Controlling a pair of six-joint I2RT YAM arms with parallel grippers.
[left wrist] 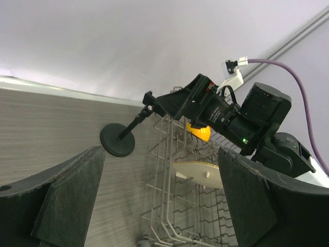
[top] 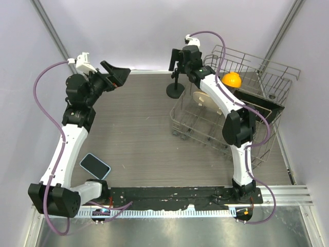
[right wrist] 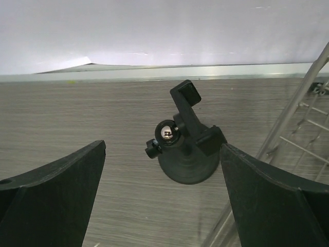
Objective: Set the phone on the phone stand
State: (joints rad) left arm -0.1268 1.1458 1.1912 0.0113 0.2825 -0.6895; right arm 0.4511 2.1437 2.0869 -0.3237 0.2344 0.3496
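Only your overhead view shows the phone; it lies flat, screen up, on the table near the front edge, just beside the left arm's lower link and well apart from the phone stand; neither wrist camera sees it. The overhead view puts the stand at the far side of the table, just beside the wire dish rack, with the right gripper above it. Your right wrist view adds the detail the overhead lacks: the round base, the shiny ball joint and the small clamp on top, all seen between the two fingers, with bare table around them; the clamp is empty. Your left wrist view looks across at the same stand from the side, its post leaning, with the right arm's tool close to its top; whether they touch you cannot tell; an orange object and a pale disc sit in the rack. The left gripper hangs raised near the back wall, jaws spread wide, gripping nothing; the right gripper's jaws are equally wide and grip nothing.
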